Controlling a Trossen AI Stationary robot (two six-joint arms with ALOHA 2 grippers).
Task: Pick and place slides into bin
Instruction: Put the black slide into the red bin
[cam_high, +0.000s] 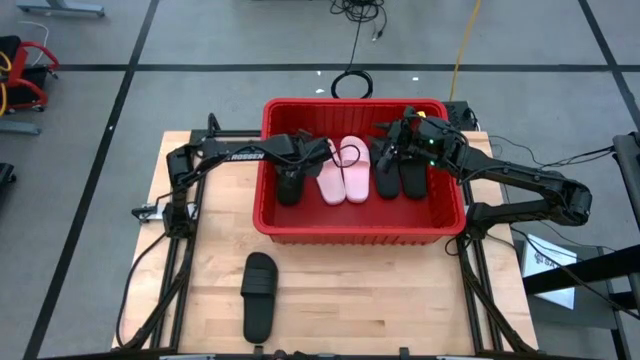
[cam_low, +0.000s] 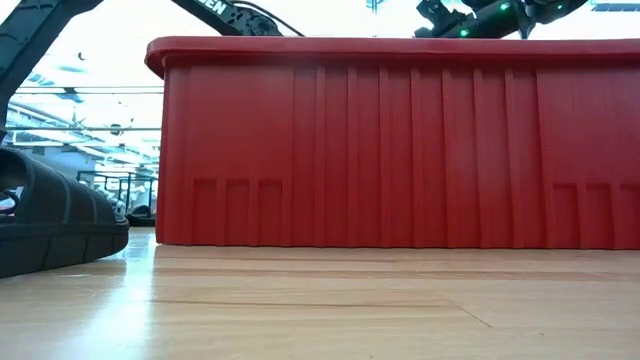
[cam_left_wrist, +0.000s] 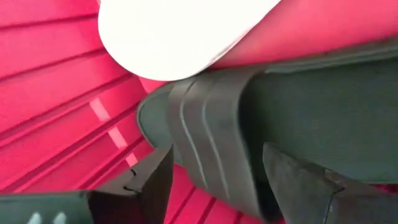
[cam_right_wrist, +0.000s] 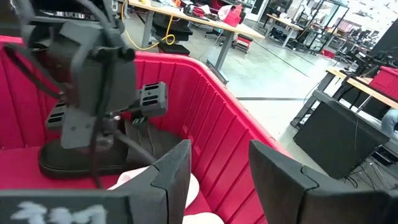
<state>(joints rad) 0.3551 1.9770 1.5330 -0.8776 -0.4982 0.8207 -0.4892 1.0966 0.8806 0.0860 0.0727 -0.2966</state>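
With the left end effector (cam_high: 292, 183) spread open over a black slide (cam_high: 289, 186) just dropped in the bin (cam_high: 355, 229) and the right end effector (cam_high: 393, 150) open above it, the last slide (cam_high: 260, 296) near the table's front edge needs fetching next

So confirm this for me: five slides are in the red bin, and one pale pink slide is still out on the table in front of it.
Wrong on one point: the slide left on the table in front of the red bin is black, not pale pink. The high view shows it, and shows both pale pink slides already lying in the bin with three black ones. The count of five inside stands.
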